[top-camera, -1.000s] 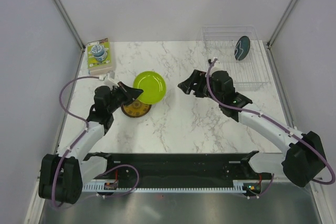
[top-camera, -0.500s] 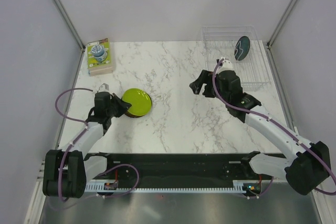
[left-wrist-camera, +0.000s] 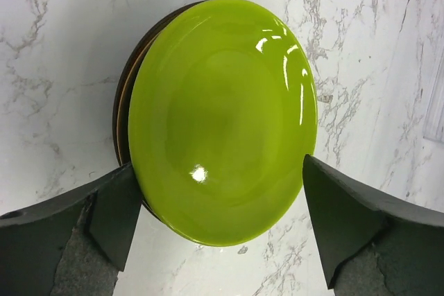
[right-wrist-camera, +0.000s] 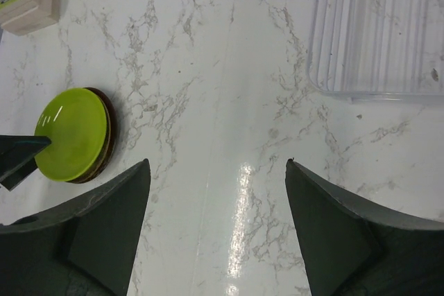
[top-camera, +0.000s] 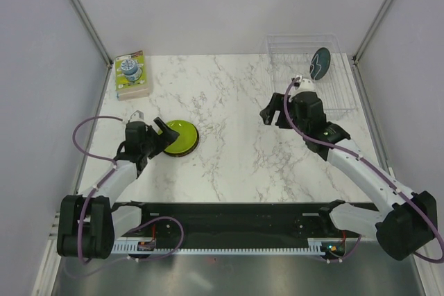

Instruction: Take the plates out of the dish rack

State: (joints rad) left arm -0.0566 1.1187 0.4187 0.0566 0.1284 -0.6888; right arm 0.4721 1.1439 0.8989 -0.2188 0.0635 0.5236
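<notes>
- Looking from above: the green plate (top-camera: 178, 135) lies flat on the left of the table (top-camera: 229, 161), with the left gripper (top-camera: 164, 141) at its near rim. A teal plate (top-camera: 320, 63) stands on edge in the rack (top-camera: 333, 102) at the far right. The right gripper (top-camera: 272, 114) hangs just left of the rack.
- Left wrist: the green plate sits on a dark plate (left-wrist-camera: 122, 112). The fingers flank its rim, but they do not pinch it.
- Right wrist: the jaws are spread wide and empty above the marble.

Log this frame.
left hand straddles lime plate atop dark plate, not gripping | right hand open, empty | teal plate in rack
</notes>
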